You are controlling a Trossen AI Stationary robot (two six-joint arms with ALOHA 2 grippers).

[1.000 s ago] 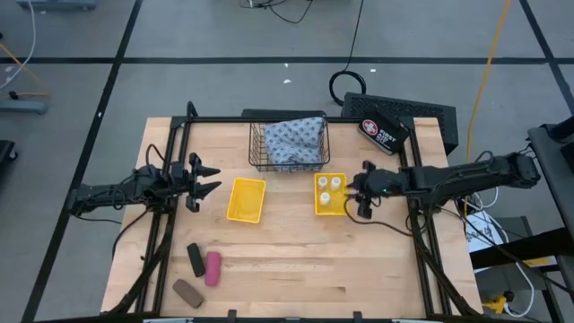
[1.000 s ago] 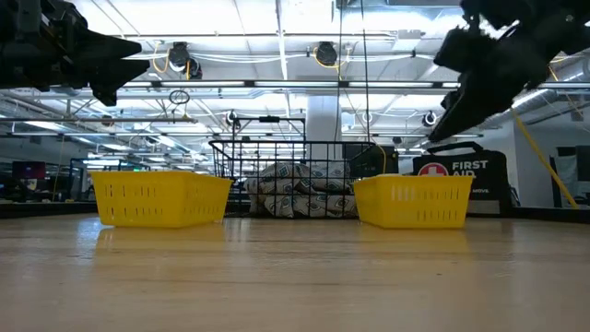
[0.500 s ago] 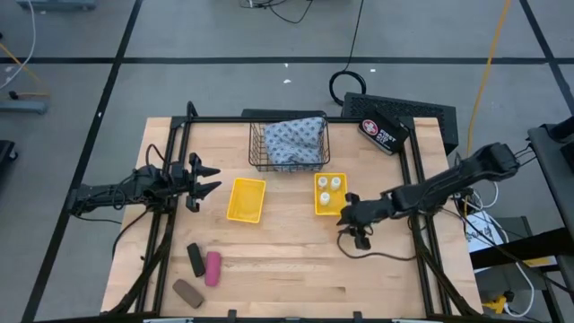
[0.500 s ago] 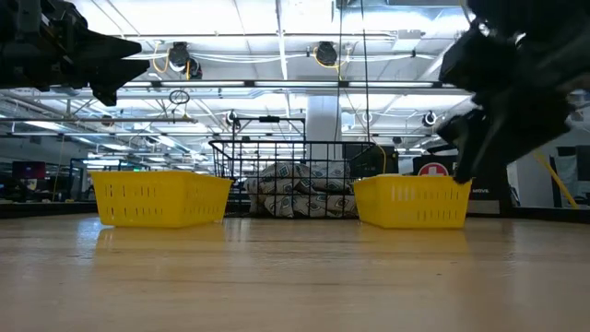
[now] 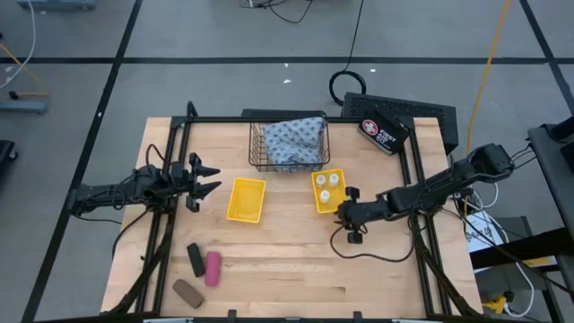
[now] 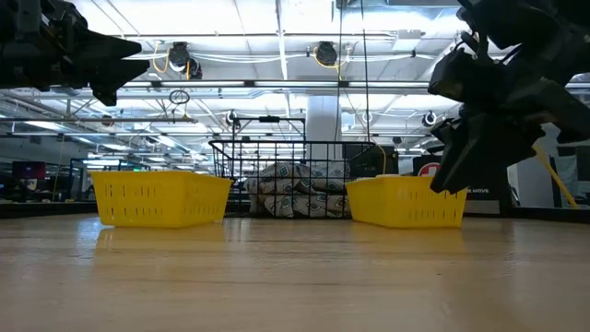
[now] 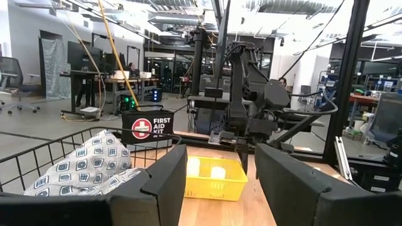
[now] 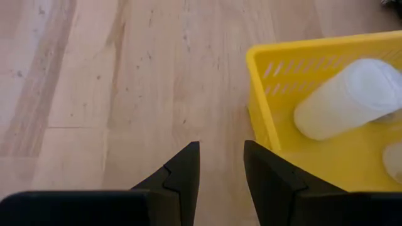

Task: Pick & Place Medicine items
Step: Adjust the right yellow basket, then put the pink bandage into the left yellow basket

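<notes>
Three white bottles (image 5: 325, 187) lie in the right yellow tray (image 5: 316, 205); one of them (image 8: 352, 94) shows in the right wrist view. My right gripper (image 5: 342, 215) (image 8: 220, 145) is low at that tray's near right corner, open by a narrow gap and empty. The blue-grey patterned pouch (image 5: 294, 142) rests in the wire basket (image 5: 256, 152). The black (image 5: 195, 259), pink (image 5: 213, 267) and brown (image 5: 187, 292) pieces lie flat near the table's near left corner. My left gripper (image 5: 212, 178) (image 7: 220, 154) waits open above the table's left side. My right gripper slants down from the table's right. The outer side of one finger (image 8: 270, 172) stands right at the bottle tray's corner wall (image 8: 267, 129). That finger hides the meeting place, so I cannot tell whether they touch. The tray rests flat on the table.
A second yellow tray (image 5: 246, 199) sits left of the bottle tray. A first aid kit (image 5: 384, 135) and a black case (image 5: 421, 115) lie at the far right. A black frame (image 5: 414, 193) edges the table. Bare wood (image 5: 278, 269) spreads along the near side.
My right gripper has moved from the bottle tray's right side toward the near edge and down, then a little left toward the tray's near corner. The bottle tray has slid slightly left and turned a little on the table.
</notes>
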